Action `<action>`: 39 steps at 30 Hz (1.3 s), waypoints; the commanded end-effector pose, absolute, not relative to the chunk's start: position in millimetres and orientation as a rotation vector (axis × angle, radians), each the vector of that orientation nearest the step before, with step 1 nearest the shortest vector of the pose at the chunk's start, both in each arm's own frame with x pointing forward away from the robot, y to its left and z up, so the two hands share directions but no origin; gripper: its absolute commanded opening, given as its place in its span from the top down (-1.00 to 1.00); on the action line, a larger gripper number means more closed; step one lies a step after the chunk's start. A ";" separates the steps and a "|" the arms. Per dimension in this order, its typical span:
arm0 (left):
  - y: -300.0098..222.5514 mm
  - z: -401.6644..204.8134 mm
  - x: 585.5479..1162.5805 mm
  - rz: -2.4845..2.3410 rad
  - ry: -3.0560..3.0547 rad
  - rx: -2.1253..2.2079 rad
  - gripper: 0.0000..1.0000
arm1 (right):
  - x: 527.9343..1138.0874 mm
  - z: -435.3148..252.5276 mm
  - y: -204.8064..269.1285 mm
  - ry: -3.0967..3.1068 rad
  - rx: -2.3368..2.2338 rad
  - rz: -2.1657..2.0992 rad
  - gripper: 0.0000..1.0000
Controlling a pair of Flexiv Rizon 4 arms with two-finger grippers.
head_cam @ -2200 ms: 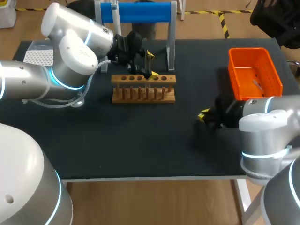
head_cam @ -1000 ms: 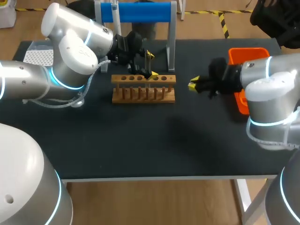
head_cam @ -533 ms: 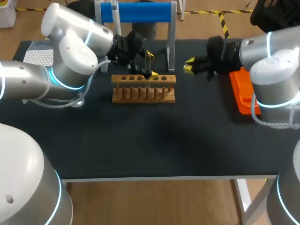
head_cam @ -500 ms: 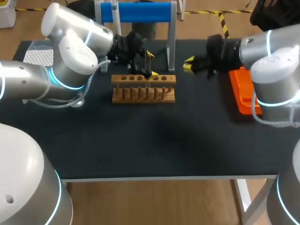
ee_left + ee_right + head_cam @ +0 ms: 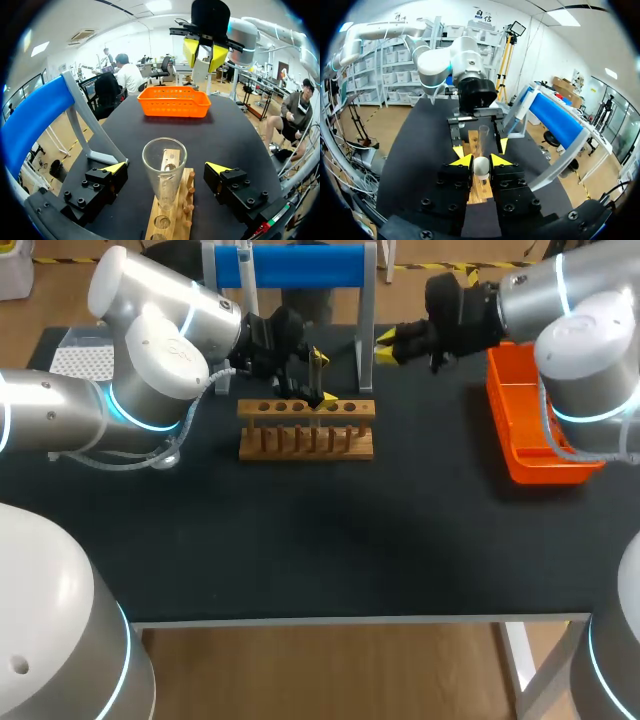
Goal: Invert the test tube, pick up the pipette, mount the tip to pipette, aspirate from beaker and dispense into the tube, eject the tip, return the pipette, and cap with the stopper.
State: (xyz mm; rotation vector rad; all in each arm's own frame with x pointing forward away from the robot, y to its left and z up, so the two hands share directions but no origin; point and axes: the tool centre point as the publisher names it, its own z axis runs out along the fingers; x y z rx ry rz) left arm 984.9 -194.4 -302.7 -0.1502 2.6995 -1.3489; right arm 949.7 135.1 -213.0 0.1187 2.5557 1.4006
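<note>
Tube point(image 5: 164, 172) stands upright in the rack point(image 5: 306, 428), mouth up. Left gripper point(image 5: 321, 378) straddles it above the rack, fingers apart and clear of the glass. Right gripper point(image 5: 387, 341) hangs behind the rack's right end, fingers clamped on a white stopper point(image 5: 481, 167).

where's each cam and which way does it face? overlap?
Head: above and behind, looking down at the table; left claw, right claw show.
Left wrist: on left arm, faces test tube, orange basket; own open claw.
Right wrist: on right arm, faces wooden rack; own claw grips white stopper.
Shared: both wrists see the test tube, oppositely.
</note>
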 end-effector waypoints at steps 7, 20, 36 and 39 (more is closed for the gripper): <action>-194.2 -303.4 985.7 -1.351 2.700 -0.147 -1.00 | 962.5 -203.9 161.2 2.732 0.031 1.432 1.00; -194.2 -303.4 985.7 -1.351 2.700 -0.147 -1.00 | 969.0 -204.7 179.8 2.786 -0.007 1.419 1.00; -194.2 -303.4 985.7 -1.351 2.700 -0.147 -1.00 | 968.8 -202.5 198.0 2.817 -0.020 1.410 1.00; -194.2 -303.4 985.7 -1.351 2.700 -0.147 -1.00 | 967.9 -203.0 201.2 2.823 -0.025 1.405 1.00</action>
